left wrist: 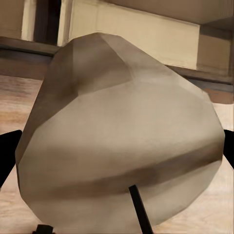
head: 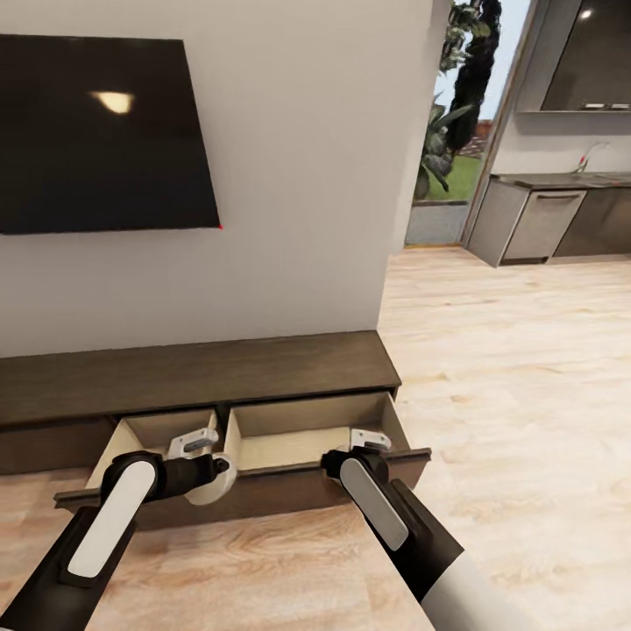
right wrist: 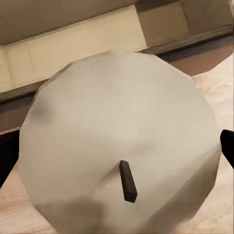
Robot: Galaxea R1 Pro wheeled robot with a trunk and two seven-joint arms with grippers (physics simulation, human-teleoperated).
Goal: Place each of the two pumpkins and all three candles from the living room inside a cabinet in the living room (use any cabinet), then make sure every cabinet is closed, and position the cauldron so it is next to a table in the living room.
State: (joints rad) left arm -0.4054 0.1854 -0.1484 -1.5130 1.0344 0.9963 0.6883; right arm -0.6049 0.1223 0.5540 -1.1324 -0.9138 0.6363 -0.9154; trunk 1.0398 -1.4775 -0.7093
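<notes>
The cabinet (head: 193, 372) is a long, low, dark brown unit against the wall, with both drawers pulled out and pale wood inside. My left gripper (head: 206, 460) is shut on an off-white candle (head: 217, 482) at the front edge where the two drawers meet. Seen from the left wrist, this candle (left wrist: 122, 141) is beige-grey with a dark wick, and one dark finger (left wrist: 9, 151) shows at each side. My right gripper (head: 368, 441) hovers over the right drawer's (head: 307, 421) front right corner. It is shut on a pale candle (right wrist: 122, 141) with a short dark wick. No pumpkins or cauldron are in view.
A black TV (head: 96, 131) hangs on the white wall above the cabinet. Light wood floor (head: 508, 368) stretches to the right toward grey kitchen cupboards (head: 543, 223) and a doorway with plants (head: 456, 114). The left drawer (head: 149, 434) looks empty where it shows.
</notes>
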